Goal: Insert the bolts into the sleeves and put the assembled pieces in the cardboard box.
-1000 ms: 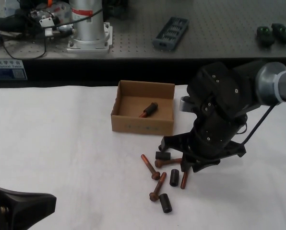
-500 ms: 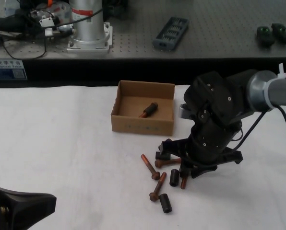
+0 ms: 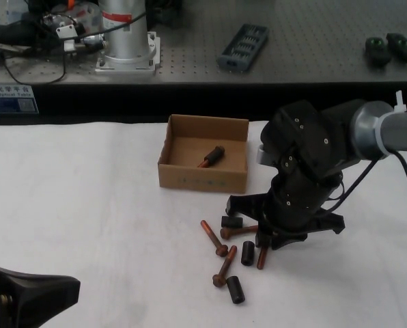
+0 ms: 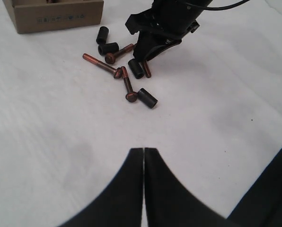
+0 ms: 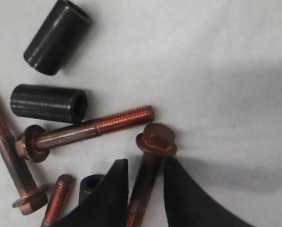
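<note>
**nutsy:** Why's the right gripper (image 5: 145, 163) parked so low over the pile?

**bench_rat:** My guess is it's lining up a pick. Its fingers are apart, one on each side of a bolt (image 5: 155, 142) lying flat on the cloth (image 5: 216, 56), just under the flanged head. There's a thin gap on both sides, so I'd say it's not pinched yet. Grabbing near the head would leave the thread free to go into a sleeve.

**nutsy:** And the left gripper (image 4: 144, 150)?

**bench_rat:** It hangs well apart from the pile, on the near side of the bench, fingers pressed together on nothing. Waiting for its turn, I reckon.

**nutsy:** Where's everything else?

**bench_rat:** Loose bolts (image 3: 210, 236) and sleeves (image 3: 235, 289) sit in a clump just in front of the box (image 3: 202, 179). One assembled piece (image 3: 212, 155) lies inside it.

**nutsy:** Anything you can't make out?

**bench_rat:** Yep. The far end of that bolt's shank runs out of the wrist picture. One sleeve (image 5: 91, 182) only peeks out from behind a finger. From up high the arm covers the pick spot, so I can't tell if the pads touch.
</note>
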Tool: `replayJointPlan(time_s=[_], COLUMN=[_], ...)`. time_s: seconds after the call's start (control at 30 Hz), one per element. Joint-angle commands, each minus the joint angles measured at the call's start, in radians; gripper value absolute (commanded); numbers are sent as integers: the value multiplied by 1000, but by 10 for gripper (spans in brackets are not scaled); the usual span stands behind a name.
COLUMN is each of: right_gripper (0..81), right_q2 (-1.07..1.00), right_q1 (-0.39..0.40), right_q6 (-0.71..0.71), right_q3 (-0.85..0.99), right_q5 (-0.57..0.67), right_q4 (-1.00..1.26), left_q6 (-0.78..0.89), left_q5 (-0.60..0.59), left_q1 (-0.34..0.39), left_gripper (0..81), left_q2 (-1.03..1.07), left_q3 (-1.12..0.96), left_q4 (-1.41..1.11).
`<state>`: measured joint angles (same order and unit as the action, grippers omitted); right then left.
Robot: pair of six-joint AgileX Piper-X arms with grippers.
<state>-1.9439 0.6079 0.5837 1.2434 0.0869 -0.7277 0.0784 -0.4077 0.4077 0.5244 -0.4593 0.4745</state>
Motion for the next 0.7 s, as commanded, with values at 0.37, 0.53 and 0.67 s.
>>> replayJointPlan(time_s=[0.37,0.53,0.67], right_gripper=[193,70,28], right_q2=[-30,-30,-30], right_q1=[-3,-3,-3], right_q6=[37,34,18], right_q3=[8,8,8], right_q5=[-2,4,45], right_q4=[-16,-25,-25], left_q6=[14,14,14], left_q5=[0,0,0], left_q1=[0,0,0], left_gripper=[7,7,7], left_q2=[-6,-6,-6], left_q3=[0,0,0], left_q4=[-7,-7,-7])
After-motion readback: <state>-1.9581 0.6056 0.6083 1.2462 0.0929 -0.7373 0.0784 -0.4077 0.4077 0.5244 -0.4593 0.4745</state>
